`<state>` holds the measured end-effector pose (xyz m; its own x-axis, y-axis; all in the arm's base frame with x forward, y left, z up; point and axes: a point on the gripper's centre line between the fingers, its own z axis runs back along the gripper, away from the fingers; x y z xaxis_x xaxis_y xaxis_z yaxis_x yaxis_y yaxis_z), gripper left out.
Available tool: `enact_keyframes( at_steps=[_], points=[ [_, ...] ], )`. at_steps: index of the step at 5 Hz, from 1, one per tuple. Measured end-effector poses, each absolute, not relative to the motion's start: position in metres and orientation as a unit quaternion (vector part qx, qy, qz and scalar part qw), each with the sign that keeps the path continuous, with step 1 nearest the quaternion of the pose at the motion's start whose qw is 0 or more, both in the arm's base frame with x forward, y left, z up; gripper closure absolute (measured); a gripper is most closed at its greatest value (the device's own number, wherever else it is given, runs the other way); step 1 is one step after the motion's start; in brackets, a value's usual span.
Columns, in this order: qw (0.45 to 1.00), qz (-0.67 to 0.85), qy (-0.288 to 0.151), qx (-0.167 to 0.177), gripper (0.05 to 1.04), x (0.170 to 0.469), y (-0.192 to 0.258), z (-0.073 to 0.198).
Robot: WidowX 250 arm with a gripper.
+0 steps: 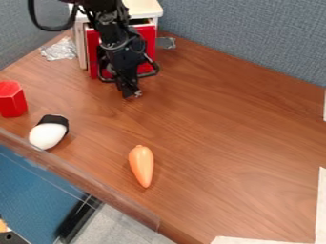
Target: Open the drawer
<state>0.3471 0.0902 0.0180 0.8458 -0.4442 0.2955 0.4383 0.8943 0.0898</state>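
The black gripper (132, 91) hangs low over the wooden table, in front of the small cabinet at the upper left. Behind it is the drawer's red front (147, 40), set in a pale cabinet with a white top (145, 8). The arm hides the middle of the red front, so its handle and any contact with the gripper cannot be made out. How far the drawer stands out from the cabinet is unclear.
Crumpled foil (60, 49) lies left of the cabinet, and a grey metallic piece (166, 43) is at its right. A red block (11, 99), a white object with a black end (47, 135) and an orange carrot (141, 165) are nearer the front edge.
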Motion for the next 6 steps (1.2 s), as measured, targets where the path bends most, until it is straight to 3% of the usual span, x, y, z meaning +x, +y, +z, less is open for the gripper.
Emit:
enact_keyframes(
  at_steps=[3, 6],
  points=[
    [0.951, -0.26, -0.168, 0.009, 0.907, 0.317, 0.068, 0.019],
    [0.946, -0.272, -0.177, 0.023, 0.923, 0.312, 0.054, 0.012]
  ],
)
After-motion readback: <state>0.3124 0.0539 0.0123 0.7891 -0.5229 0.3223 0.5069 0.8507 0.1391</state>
